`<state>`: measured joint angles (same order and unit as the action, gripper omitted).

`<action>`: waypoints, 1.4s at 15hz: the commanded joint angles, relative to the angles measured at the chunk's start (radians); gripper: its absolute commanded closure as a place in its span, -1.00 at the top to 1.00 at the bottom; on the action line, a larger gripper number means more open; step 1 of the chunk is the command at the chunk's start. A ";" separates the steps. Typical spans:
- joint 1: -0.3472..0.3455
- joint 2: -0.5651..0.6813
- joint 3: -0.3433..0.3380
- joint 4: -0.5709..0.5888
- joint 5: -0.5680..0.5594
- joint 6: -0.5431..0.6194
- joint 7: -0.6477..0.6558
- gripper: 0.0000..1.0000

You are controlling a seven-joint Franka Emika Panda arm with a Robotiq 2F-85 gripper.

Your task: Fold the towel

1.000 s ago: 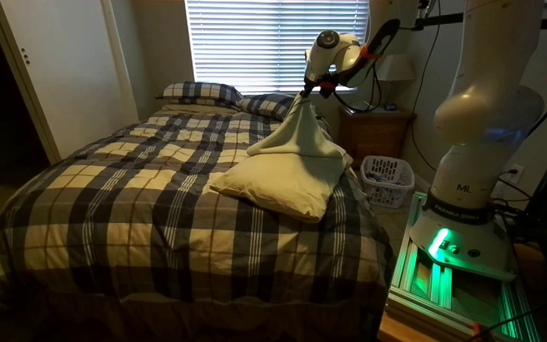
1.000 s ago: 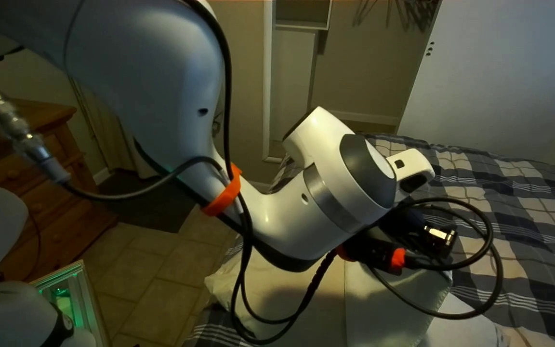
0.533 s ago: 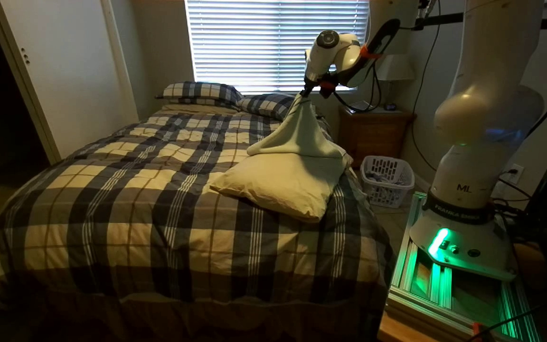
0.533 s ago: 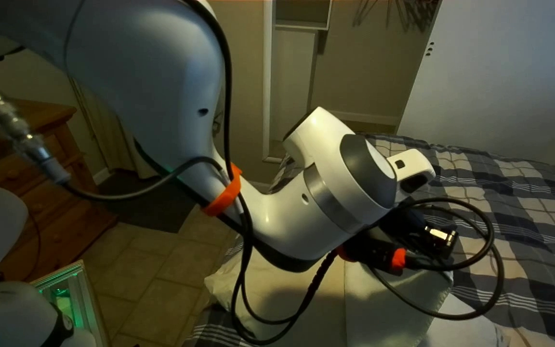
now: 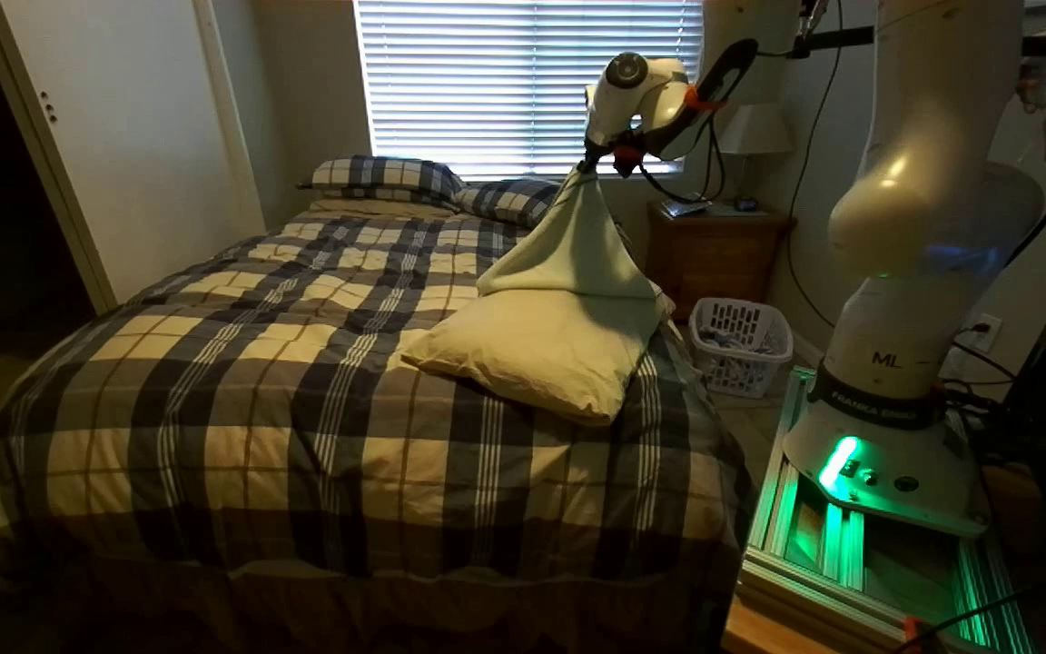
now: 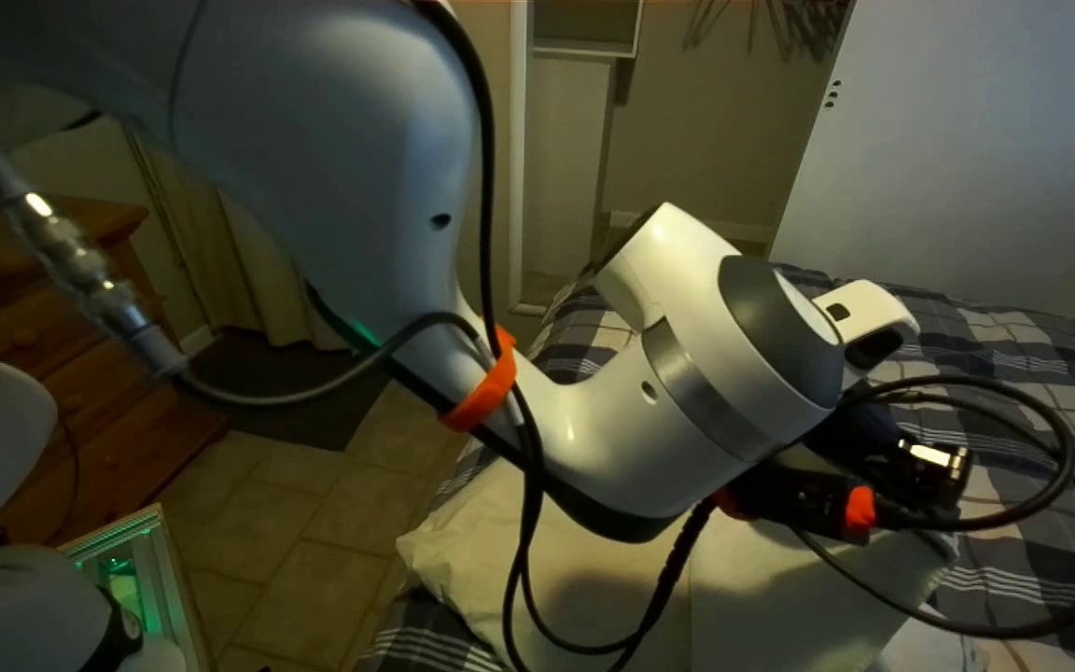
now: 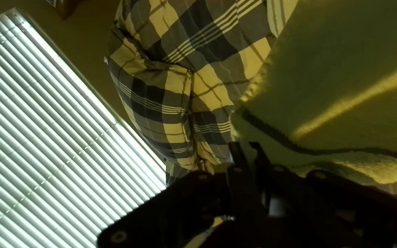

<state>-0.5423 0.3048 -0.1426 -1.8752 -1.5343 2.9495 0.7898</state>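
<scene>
Since a moment earlier, my black two-fingered claw (image 5: 587,167) had climbed slightly, and the rounded white robot arm (image 6: 351,168) had shifted to the right in an exterior view. With that lift, the pale green cloth towel (image 5: 582,245) stood taller and steeper. I had the claw clamped on the towel near its edge; the wrist view showed cloth caught between the dark fingertips (image 7: 236,155), spreading away to the right. From that grip it hung as a peak, its lower edge lying across the far part of a plump cream fabric pillow (image 5: 523,354). I saw that pillow on the right side of a wide bed (image 5: 287,391) spread with a navy, grey and cream plaid cover. Two plaid fabric cushions (image 5: 387,177) lay at its far end, before a window with white slatted blinds (image 5: 450,82). Off the bed's right side, a white slotted plastic basket (image 5: 741,380) stood nearer than a brown wooden nightstand (image 5: 714,259) bearing a pale-shaded lamp (image 5: 756,129).
</scene>
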 commanded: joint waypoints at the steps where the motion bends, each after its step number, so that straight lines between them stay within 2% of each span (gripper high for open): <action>1: -0.032 0.115 -0.002 0.141 0.020 0.057 -0.048 -0.96; 9: -0.061 0.313 0.008 0.359 0.020 0.138 -0.080 -0.96; 21: -0.126 0.538 0.033 0.644 0.069 0.157 -0.120 -0.96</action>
<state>-0.6368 0.7684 -0.1336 -1.3391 -1.5055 3.0681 0.7190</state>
